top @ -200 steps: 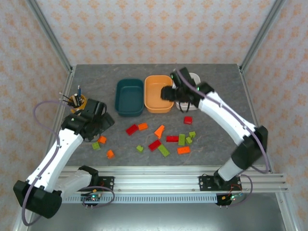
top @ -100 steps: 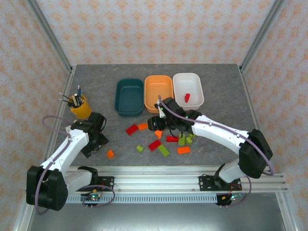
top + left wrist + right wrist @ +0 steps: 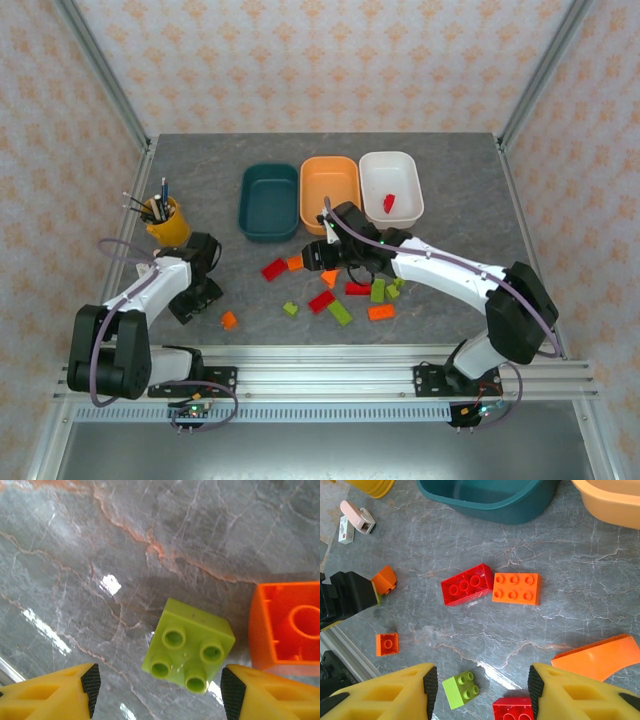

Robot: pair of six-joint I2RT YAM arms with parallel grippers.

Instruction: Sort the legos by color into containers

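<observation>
Right gripper (image 3: 481,680) is back from the white tub (image 3: 380,175), open and empty, 1 red brick (image 3: 389,203) sorted there. Left gripper (image 3: 157,682) dropped around a lime brick (image 3: 189,652) on the bench (image 3: 75,555), closing, not gripping yet.

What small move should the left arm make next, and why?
Probably close the left gripper on the green brick. The brick lies on the table between the open jaws, with a clear gap on one side, so it is not gripped yet. An orange brick lies close beside it but not between the jaws, so closing should take the green one alone.
</observation>
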